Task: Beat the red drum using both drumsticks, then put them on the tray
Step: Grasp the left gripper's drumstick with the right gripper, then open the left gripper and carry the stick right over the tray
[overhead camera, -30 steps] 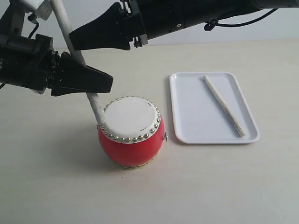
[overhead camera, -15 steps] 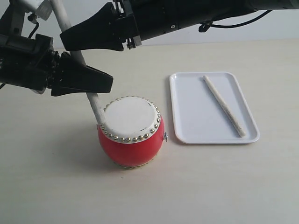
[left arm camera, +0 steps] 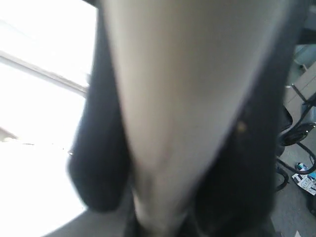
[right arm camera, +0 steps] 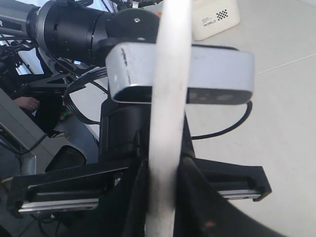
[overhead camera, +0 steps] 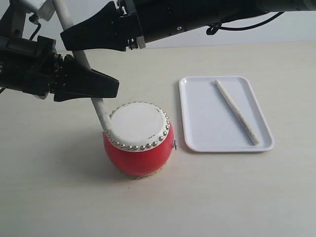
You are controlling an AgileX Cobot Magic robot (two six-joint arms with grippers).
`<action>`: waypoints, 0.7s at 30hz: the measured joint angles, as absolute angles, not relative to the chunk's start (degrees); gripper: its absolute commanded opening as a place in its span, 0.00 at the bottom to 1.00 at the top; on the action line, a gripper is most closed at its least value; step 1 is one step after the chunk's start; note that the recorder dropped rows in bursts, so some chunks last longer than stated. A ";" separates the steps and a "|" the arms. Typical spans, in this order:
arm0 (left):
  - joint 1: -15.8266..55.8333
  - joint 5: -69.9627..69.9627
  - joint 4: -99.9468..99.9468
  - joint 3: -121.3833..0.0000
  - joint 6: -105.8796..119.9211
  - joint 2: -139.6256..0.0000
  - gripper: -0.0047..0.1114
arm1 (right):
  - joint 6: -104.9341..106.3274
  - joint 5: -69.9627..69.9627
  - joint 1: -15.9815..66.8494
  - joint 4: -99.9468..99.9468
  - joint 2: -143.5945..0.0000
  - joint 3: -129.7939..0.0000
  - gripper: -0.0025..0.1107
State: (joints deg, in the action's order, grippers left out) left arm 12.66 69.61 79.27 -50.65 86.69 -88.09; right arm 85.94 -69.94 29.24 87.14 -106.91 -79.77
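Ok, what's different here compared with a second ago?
The right gripper has slid further left in the exterior view, across the slanted drumstick, and its jaws now hug that stick on both sides. The left gripper holds the same stick as before, its tip at the rim of the red drum. Drum, tray and the second drumstick lying in it have not moved.

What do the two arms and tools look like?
Both arms are matte black. The left tool and right tool have long, wedge-shaped black fingers. A thin black cable loops off the right arm; a silver-grey camera box tops the left wrist.
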 measured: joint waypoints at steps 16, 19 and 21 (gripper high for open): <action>12.66 69.61 79.27 -50.65 84.43 -88.09 0.56 | 84.61 -70.05 29.24 87.29 -106.91 -79.57 0.02; 12.66 69.61 79.27 -50.65 84.03 -88.09 0.71 | 84.61 -70.05 29.24 87.29 -106.91 -79.57 0.02; 12.66 69.61 79.27 -50.65 83.92 -88.09 0.73 | 84.72 -70.05 29.24 87.29 -106.91 -79.57 0.02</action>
